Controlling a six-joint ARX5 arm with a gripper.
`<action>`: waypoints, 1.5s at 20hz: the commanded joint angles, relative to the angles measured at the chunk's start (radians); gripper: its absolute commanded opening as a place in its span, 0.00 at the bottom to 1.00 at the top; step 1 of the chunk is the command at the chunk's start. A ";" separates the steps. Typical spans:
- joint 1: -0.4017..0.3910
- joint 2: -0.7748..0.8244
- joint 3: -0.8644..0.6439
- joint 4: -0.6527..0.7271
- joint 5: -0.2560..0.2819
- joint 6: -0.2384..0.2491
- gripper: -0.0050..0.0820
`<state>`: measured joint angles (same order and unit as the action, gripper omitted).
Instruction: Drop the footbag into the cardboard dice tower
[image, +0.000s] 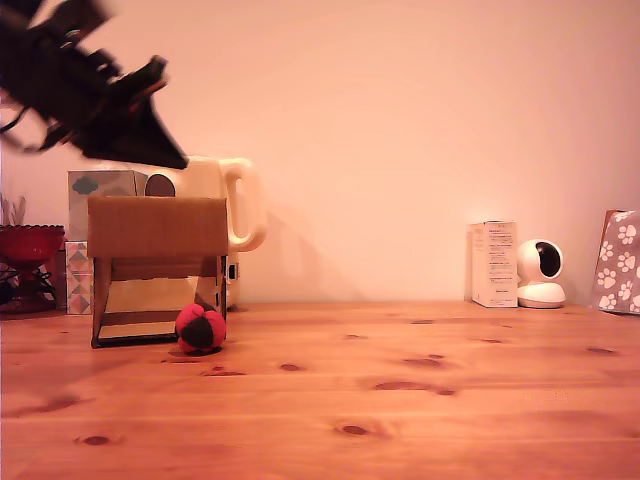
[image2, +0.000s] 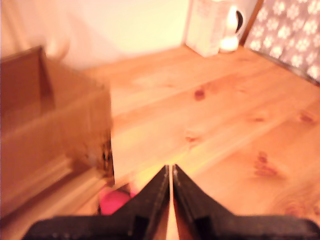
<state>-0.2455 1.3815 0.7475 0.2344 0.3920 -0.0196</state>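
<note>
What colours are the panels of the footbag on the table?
Red and black panels on the footbag, clearest in the exterior view.

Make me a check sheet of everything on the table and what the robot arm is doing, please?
Surface: wooden table, bare in front.
Job's things: footbag lies on the table at the open lower front of the cardboard dice tower.
Clutter: cream jug and tissue box behind the tower; red bowl at the exterior view's left; white box, small white camera and paw-print bag at its right.
End effector: the end effector is shut and empty, raised above the tower, blurred.
Cables: thin dark ones by the arm, blurred.
Surroundings: plain wall.
</note>
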 joint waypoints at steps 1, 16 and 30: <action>0.002 -0.016 -0.087 0.061 -0.009 -0.011 0.03; 0.000 -0.040 -0.278 0.177 -0.027 -0.051 0.03; 0.000 0.148 -0.265 0.465 -0.072 -0.056 0.03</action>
<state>-0.2443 1.5154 0.4923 0.6804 0.3191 -0.0723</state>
